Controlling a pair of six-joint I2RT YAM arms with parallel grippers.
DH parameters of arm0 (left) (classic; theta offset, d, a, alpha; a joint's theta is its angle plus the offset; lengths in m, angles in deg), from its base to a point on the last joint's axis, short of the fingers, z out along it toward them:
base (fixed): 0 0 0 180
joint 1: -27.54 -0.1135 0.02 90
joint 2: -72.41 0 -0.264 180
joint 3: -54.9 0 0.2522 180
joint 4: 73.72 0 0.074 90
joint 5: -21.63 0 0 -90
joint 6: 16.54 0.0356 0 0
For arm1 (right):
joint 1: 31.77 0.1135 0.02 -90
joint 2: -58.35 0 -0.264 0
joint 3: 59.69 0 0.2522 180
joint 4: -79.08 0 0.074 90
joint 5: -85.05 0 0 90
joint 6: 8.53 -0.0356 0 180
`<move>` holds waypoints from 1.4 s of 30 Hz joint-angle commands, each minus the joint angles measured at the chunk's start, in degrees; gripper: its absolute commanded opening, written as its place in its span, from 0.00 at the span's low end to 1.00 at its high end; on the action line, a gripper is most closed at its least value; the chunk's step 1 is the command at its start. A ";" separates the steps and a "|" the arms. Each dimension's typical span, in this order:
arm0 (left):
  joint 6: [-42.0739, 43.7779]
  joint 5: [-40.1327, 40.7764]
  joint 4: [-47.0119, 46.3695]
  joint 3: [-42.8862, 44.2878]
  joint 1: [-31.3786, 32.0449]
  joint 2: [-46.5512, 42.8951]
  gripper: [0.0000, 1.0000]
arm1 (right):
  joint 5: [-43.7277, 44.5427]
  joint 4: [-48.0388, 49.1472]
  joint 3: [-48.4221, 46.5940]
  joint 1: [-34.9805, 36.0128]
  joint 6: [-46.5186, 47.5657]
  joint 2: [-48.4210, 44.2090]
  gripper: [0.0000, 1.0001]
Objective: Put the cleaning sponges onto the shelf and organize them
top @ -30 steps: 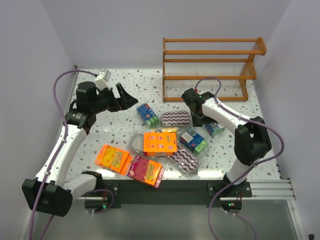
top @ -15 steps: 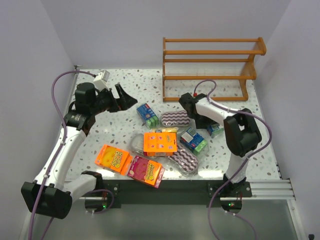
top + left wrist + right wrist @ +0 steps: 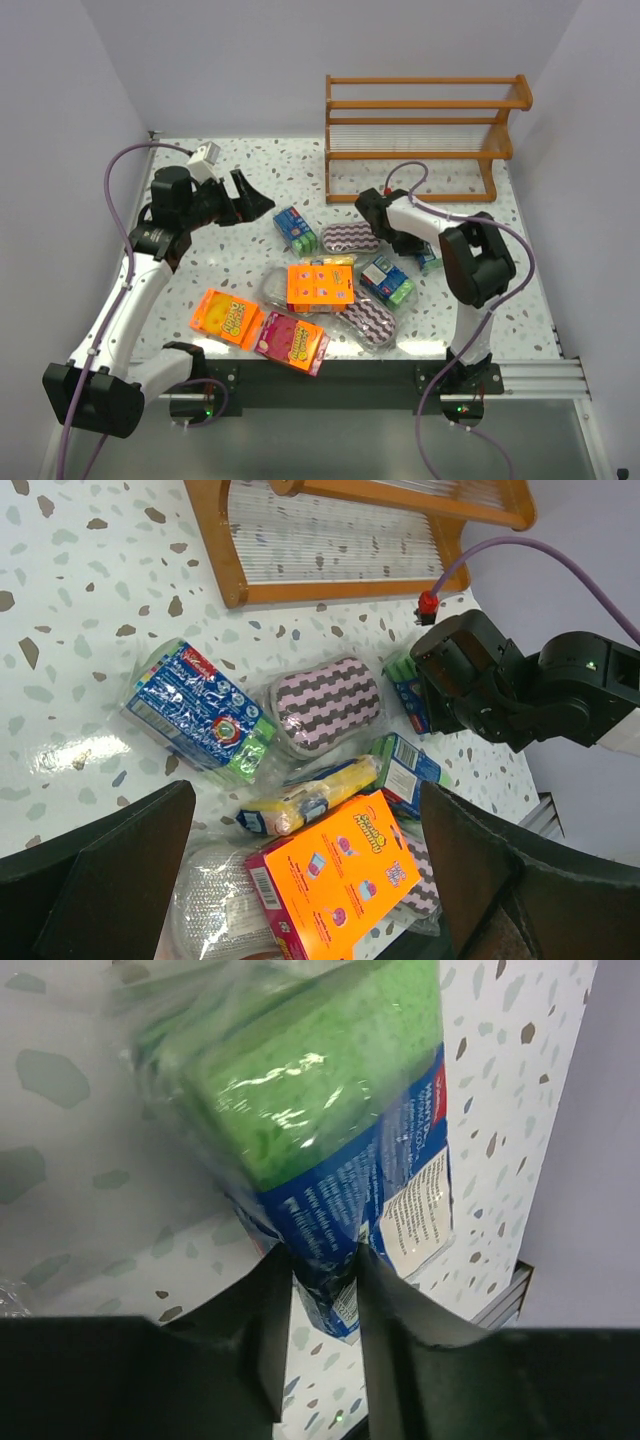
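My right gripper (image 3: 416, 250) is down at the table's right side, shut on the blue wrapper end of a blue-and-green sponge pack (image 3: 320, 1110), whose corner shows beside the wrist (image 3: 431, 262). My left gripper (image 3: 305, 805) hangs open and holds nothing, above the pile at the back left (image 3: 255, 195). The pile holds a blue-and-green pack (image 3: 295, 228), a zigzag oval pad (image 3: 350, 238), a yellow block (image 3: 310, 798), an orange box (image 3: 320, 285), another blue-and-green pack (image 3: 387, 281) and a second zigzag pad (image 3: 368, 322). The wooden shelf (image 3: 420, 130) stands at the back right with nothing on it.
An orange pack (image 3: 226, 316) and a pink pack (image 3: 292, 340) lie near the front edge at the left. A clear-wrapped silvery pad (image 3: 215, 895) lies under the orange box. Grey walls close in both sides, and purple cables trail from both arms.
The right arm folded in toward the blue-and-green pack, and its jaws closed from wide apart onto the wrapper end. The left arm stayed put.
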 commanded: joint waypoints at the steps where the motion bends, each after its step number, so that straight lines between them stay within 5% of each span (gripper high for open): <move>1: 1.99 0.55 -0.50 0.50 0.17 -0.28 1.00 | 1.63 2.13 -1.73 -0.19 -1.46 -0.79 0.25; 5: 2.44 0.64 -0.14 1.02 0.17 -0.02 1.00 | -1.43 1.60 -1.99 -0.19 -0.06 -3.51 0.00; 13: 2.79 0.38 -0.05 1.55 0.17 0.33 1.00 | -17.44 -0.67 -9.98 -1.77 6.79 -14.68 0.00; 19: 2.08 -0.85 -1.29 1.29 0.26 0.95 1.00 | -3.66 -7.27 -15.61 -2.29 6.89 -7.66 0.00; 27: 2.96 -0.77 -0.15 1.64 0.17 0.25 1.00 | 0.84 -3.94 -16.05 -2.73 8.38 2.54 0.00; 30: 3.31 -0.41 0.47 1.90 0.17 0.25 1.00 | 1.01 -3.23 -17.89 -2.82 9.35 3.87 0.15; 31: 3.40 -0.41 0.65 1.99 0.17 0.25 1.00 | 0.41 -3.41 -18.94 -2.82 9.18 3.95 0.39; 34: 3.67 -0.24 1.26 2.34 0.26 0.07 1.00 | -2.92 -2.62 -18.96 -2.82 7.95 0.19 0.82; 37: 4.02 0.20 1.61 2.34 0.17 -0.28 1.00 | -7.49 -2.00 -17.64 -4.13 4.53 -5.52 0.94; 42: 3.84 0.20 1.53 1.90 0.17 -0.19 1.00 | -22.96 0.36 -8.34 -10.81 -8.12 -14.31 0.94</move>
